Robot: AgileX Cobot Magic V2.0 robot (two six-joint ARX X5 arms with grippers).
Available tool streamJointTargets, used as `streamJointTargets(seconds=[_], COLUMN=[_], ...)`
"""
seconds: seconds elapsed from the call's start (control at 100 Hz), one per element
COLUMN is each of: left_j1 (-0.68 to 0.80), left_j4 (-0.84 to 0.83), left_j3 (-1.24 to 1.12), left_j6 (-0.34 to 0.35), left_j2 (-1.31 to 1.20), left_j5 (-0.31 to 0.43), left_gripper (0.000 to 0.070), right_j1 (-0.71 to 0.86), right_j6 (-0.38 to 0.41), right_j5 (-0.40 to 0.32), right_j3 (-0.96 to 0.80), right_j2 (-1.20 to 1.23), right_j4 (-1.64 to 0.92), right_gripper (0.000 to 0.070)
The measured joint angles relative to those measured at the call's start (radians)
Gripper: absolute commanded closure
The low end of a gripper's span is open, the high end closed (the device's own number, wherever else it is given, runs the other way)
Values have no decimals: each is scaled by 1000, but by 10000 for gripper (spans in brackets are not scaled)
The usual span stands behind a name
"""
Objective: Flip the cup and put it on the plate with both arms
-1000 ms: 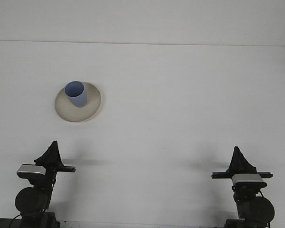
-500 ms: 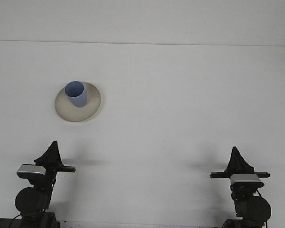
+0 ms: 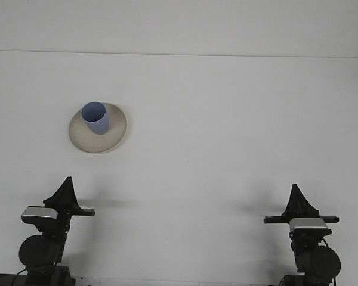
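Blue cup point(image 3: 95, 118) upright on plate point(image 3: 116, 136). Left gripper point(image 3: 64, 192), right gripper point(image 3: 298, 201): both well short of plate, finger state indeterminable. Confirm cup centred; hold arms clear.

surface: plain white table point(image 3: 227, 119); far edge: thin seam against white wall point(image 3: 227, 24); light: even, soft shadows

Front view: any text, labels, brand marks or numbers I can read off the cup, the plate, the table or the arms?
None can be read.
Blue cup: plain, no print visible.
Beige plate: plain, no mark visible.
White table: bare surface, no label or sign.
Left gripper and right gripper: dark housings with grey modules; any marking is too small to make out.
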Motion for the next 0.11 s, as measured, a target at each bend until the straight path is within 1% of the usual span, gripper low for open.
streamJointTargets(seconds=[0.11], left_j1=[0], left_j4=[0], left_j3=[0], left_j6=[0], left_j2=[0], left_j5=[0], left_gripper=[689], right_j1=[0], right_j6=[0], right_j5=[0], right_j3=[0], right_j2=[0], right_j4=[0], right_gripper=[699])
